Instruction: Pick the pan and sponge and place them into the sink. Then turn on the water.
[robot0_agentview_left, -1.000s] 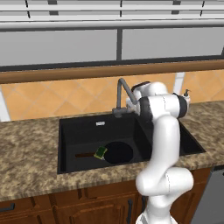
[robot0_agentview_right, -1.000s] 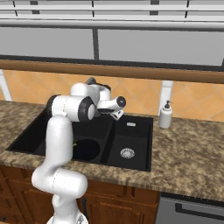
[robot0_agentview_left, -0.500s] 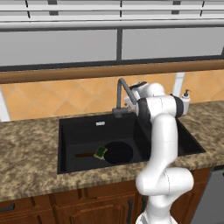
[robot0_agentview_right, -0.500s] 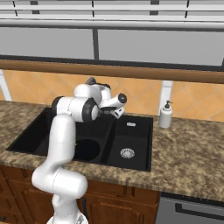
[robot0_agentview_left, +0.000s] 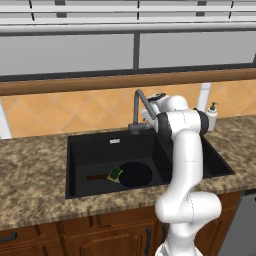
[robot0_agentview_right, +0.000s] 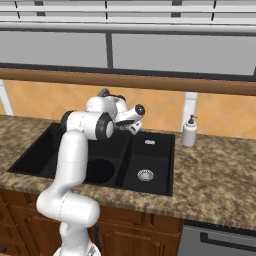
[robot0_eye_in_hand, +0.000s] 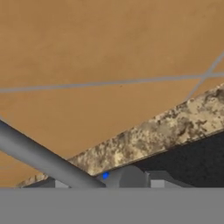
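Pan (robot0_agentview_left: 135, 175) and sponge (robot0_agentview_left: 116, 174) already lie in the sink (robot0_agentview_left: 80, 150), so the faucet (robot0_agentview_left: 141, 102) is next. Gripper (robot0_agentview_right: 131, 127) is at its base; can't tell the jaws' state. Push the lever squarely, slowly.

White arm (robot0_agentview_left: 186, 165) rising from its base, seen from behind on both base cameras. The lower link stands nearly upright; the elbow bends at shoulder height, and the forearm runs level toward the back wall. Dark joints mark the elbow (robot0_agentview_right: 102, 125) and the wrist. The hand is turned sideways, its camera housing facing right in the right base view. Gripper (robot0_agentview_left: 150, 111) at the forearm's far end, pointing toward the wall; the fingers are too small and too hidden to show whether the jaws stand apart or closed.
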